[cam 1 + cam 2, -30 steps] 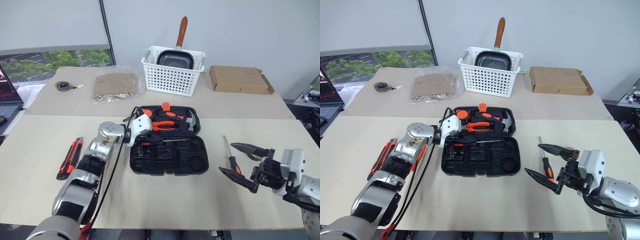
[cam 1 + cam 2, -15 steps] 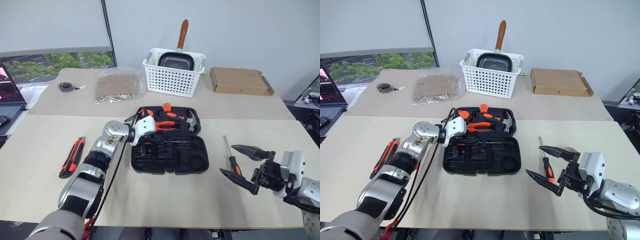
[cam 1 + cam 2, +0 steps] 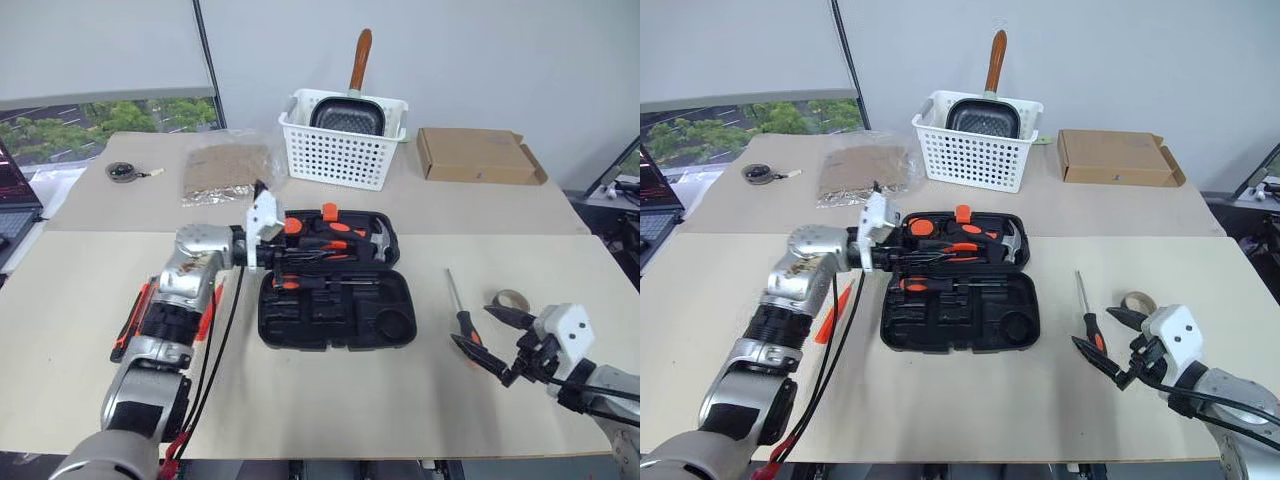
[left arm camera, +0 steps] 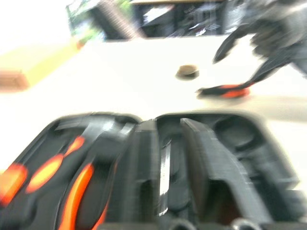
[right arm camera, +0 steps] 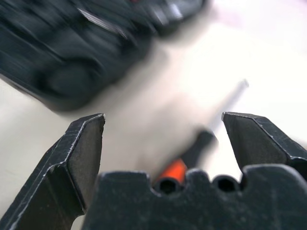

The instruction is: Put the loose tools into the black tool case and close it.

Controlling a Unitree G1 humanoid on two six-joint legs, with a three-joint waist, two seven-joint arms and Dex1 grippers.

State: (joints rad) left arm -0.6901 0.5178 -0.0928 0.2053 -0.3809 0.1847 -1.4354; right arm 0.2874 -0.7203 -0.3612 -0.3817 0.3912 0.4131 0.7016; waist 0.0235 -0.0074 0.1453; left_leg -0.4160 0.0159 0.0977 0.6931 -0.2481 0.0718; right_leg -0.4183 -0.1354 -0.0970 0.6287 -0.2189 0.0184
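While 1 tool case (image 3: 335, 290) lies open, right end effector (image 3: 490, 338) gapes beside 1 screwdriver (image 3: 461, 316); left end effector (image 3: 290, 240) state unclear.

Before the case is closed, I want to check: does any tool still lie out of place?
Yes. One screwdriver lies loose on the table, right of the open black tool case, between the open fingers of the right gripper.

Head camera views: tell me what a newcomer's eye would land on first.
The open black tool case at the table's centre, orange-handled tools filling its back half. To its right, the right claw stands wide open around the handle of a loose screwdriver on the table. Behind, a white basket holds a pan.
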